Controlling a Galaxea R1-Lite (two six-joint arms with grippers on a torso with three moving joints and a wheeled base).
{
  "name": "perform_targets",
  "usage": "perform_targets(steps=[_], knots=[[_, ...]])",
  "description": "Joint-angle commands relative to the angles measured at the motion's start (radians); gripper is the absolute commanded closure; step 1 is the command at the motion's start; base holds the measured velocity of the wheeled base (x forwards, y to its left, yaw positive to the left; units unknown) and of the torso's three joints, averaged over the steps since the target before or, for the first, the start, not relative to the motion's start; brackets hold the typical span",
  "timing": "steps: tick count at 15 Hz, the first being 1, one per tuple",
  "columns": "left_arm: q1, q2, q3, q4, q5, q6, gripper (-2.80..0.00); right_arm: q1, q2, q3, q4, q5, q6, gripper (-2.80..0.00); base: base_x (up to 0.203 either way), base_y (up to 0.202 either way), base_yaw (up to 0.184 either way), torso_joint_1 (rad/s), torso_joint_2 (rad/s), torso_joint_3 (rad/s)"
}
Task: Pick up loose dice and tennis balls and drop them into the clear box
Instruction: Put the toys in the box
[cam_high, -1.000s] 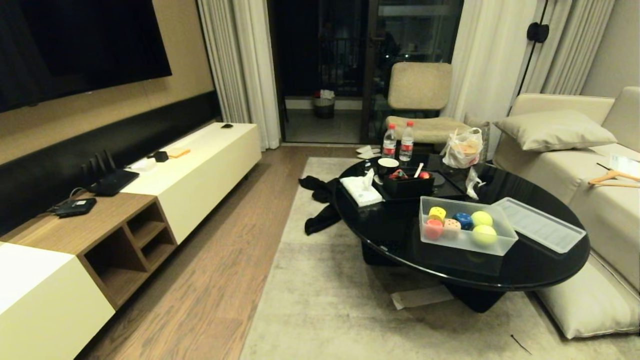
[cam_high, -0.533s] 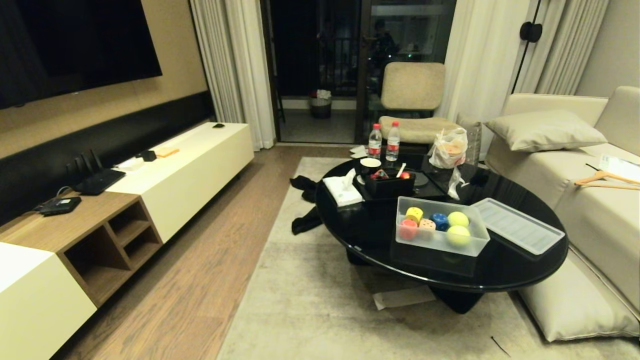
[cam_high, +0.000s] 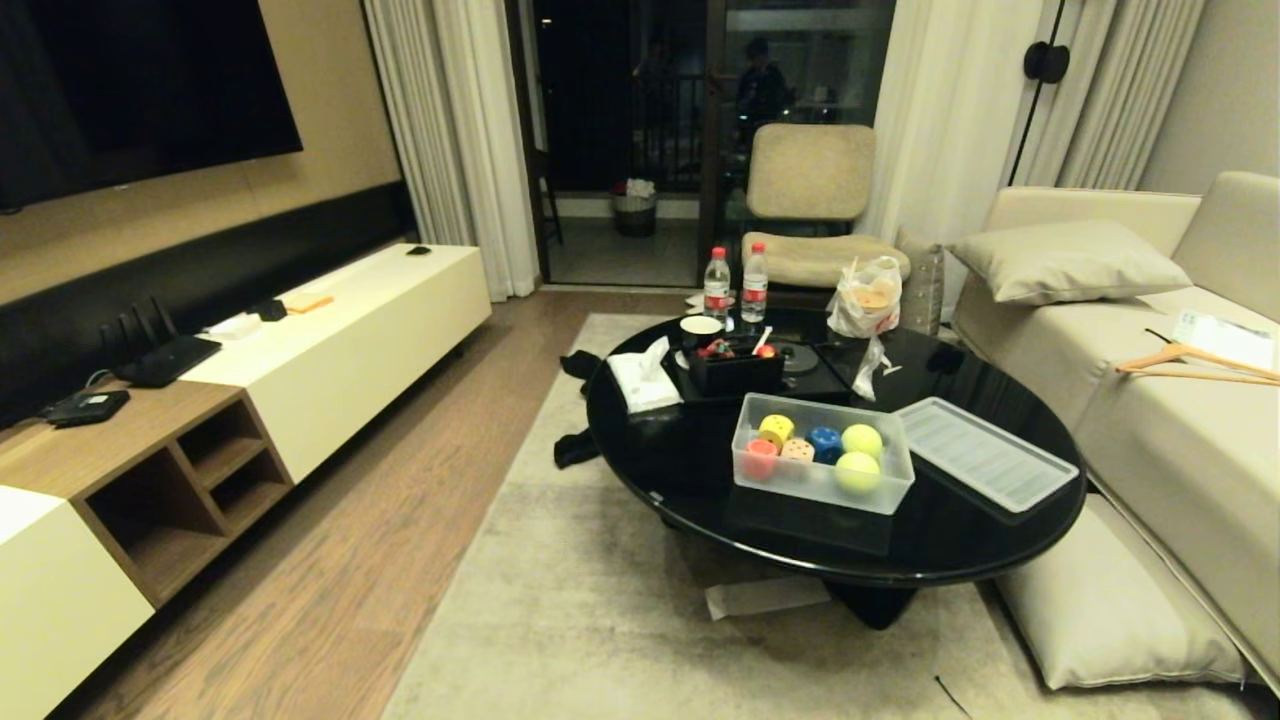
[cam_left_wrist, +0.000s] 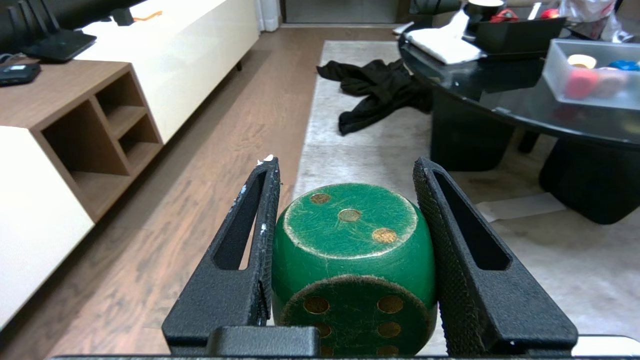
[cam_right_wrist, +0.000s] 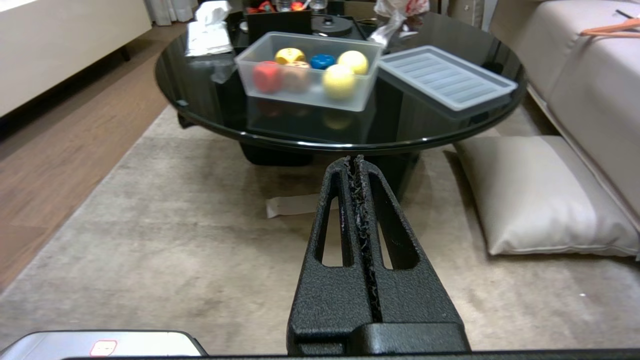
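Note:
In the left wrist view my left gripper (cam_left_wrist: 346, 167) is shut on a green die (cam_left_wrist: 352, 250) with gold pips, low over the rug's edge. The clear box (cam_high: 815, 492) stands open on the round black table (cam_high: 690, 470). Inside it lie a yellow die (cam_high: 776, 430), a red die (cam_high: 760, 458), a tan die (cam_high: 797, 452), a blue die (cam_high: 824, 440) and two tennis balls (cam_high: 862, 440) (cam_high: 857, 472). Its lid (cam_high: 985, 465) lies flat to its right. My right gripper (cam_right_wrist: 354, 161) is shut and empty, short of the table's near edge. Neither arm shows in the head view.
A black box (cam_high: 735, 372), tissues (cam_high: 640, 385), two bottles (cam_high: 716, 285) and a plastic bag (cam_high: 865, 297) crowd the table's far side. Black cloth (cam_high: 578, 445) lies on the floor to the left, a cushion (cam_high: 1110, 610) beside the sofa (cam_high: 1180, 440), and a low cabinet (cam_high: 330, 360) along the left wall.
The whole head view has shifted, so the camera moved: table and box now sit further left in the picture. Nothing on the table has moved relative to it.

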Motion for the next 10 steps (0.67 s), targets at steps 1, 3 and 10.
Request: perform_targets(steps=[1,3,10], knots=[[0.000,0.000,0.002,-0.001,0.000,0.000,0.00,0.001,0.001,0.000,0.000,0.000,0.000,0.00,0.000,-0.212,0.018,0.002,0.00,-0.002],[0.000,0.000,0.002,-0.001,0.000,0.000,0.00,0.000,0.001,0.000,0.000,0.000,0.000,0.00,0.000,-0.200,0.010,0.001,0.00,-0.001],[0.000,0.000,0.002,-0.001,0.000,0.000,0.00,0.000,0.001,0.000,0.000,0.000,0.000,0.00,0.000,-0.186,0.002,0.001,0.00,0.002]])
